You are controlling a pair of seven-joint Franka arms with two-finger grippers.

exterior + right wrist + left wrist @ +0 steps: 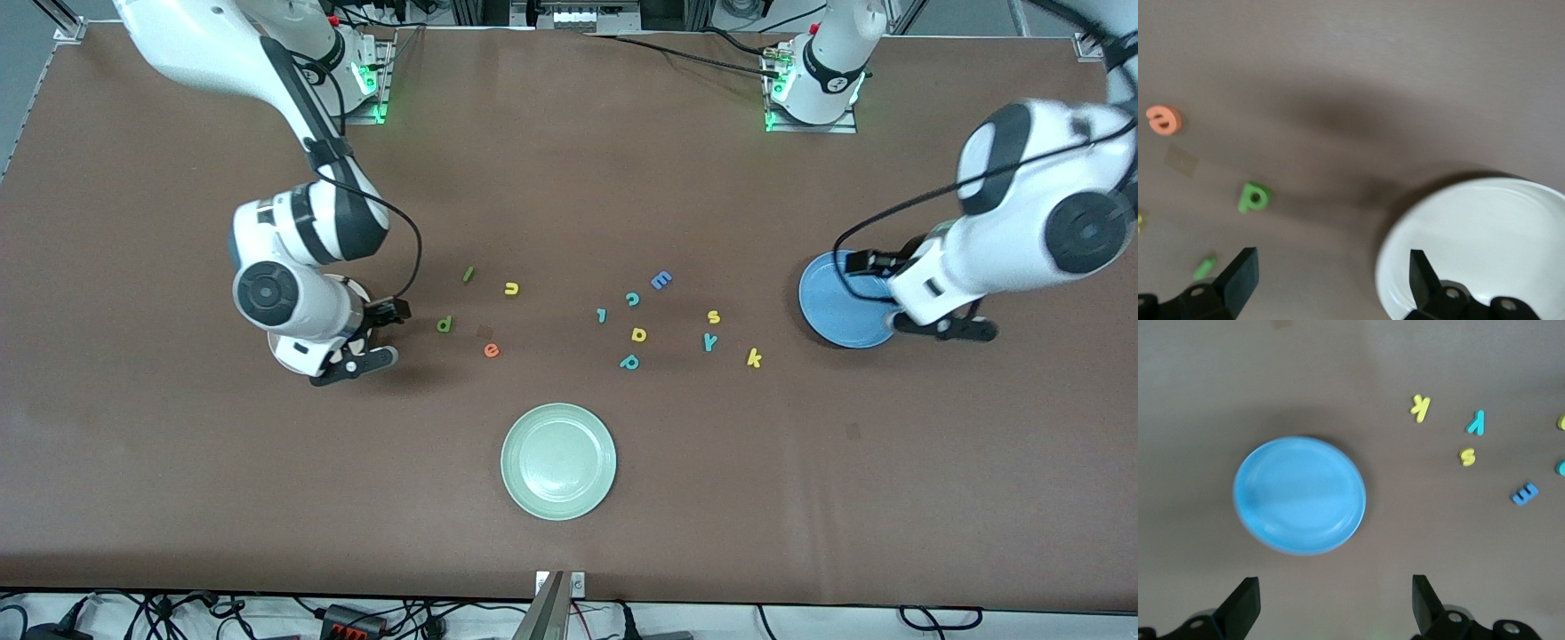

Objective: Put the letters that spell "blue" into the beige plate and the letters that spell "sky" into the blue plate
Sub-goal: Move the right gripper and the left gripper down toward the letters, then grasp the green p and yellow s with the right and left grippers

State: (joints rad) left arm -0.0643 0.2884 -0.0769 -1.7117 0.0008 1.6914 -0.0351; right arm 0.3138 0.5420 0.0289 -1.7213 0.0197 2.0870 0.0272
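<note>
The beige plate [283, 360] [1485, 247] lies mostly hidden under my right arm. My right gripper [354, 364] [1331, 280] hangs open and empty over its rim. Beside it lie the green d [444, 324] [1255, 197], green l [468, 274] [1205, 267], yellow u [511, 288] and orange e [491, 350] [1164, 120]. The blue plate [831, 307] [1299, 495] sits at the left arm's end. My left gripper [944, 327] [1335, 607] hovers open and empty just off its rim. Yellow s [713, 316] [1467, 457], teal y [709, 341] [1477, 422] and yellow k [754, 358] [1421, 407] lie near it.
A pale green plate [558, 460] sits nearer the front camera, mid-table. Mid-table also lie a blue E [661, 280] [1525, 493], teal c [632, 299], yellow a [638, 334], teal p [629, 362] and a small teal piece [602, 315].
</note>
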